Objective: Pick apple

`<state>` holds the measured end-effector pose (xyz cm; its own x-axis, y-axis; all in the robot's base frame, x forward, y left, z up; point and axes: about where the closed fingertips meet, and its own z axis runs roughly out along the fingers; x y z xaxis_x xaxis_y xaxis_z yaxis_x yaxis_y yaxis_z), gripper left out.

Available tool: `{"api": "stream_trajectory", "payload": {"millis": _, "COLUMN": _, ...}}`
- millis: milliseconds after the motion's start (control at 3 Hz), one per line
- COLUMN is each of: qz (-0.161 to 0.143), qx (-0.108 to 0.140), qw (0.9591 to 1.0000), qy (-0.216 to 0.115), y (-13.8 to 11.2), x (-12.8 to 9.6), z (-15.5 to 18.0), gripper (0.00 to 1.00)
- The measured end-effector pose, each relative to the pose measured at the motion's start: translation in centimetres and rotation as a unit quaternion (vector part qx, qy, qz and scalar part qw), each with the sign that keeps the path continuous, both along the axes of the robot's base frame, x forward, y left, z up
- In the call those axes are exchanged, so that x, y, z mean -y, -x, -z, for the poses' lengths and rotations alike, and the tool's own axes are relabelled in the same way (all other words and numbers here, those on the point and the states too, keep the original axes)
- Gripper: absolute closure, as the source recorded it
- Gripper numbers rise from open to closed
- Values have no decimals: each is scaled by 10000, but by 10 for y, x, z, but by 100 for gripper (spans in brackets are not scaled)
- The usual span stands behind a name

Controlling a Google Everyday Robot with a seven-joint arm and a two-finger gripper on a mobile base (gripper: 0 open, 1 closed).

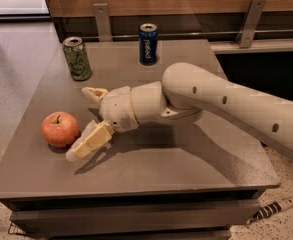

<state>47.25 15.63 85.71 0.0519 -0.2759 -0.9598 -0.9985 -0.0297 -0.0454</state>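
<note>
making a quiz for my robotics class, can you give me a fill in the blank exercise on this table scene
1. The pincer is ___, with one finger on either side of the gap beside the apple.
2. The soda can nearest the apple is ___ in colour.
3. The blue can stands ___ near the far edge of the table.

Missing words: open; green; upright.
</note>
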Motion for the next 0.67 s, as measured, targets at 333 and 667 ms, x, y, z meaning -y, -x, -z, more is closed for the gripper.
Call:
{"api": "stream_trajectory", "payload": {"millis": 333, "qz": -211, "qx": -58, "qw": 9995, "qy": -243, "y": 9, "x": -21, "z": 4, "gripper": 0}}
{"api": "stream_trajectory", "payload": {"millis": 667, "qz": -367, "qx": -78, "qw": 9984, "qy": -428, "y": 16, "x": -35, "z": 8, "gripper": 12}}
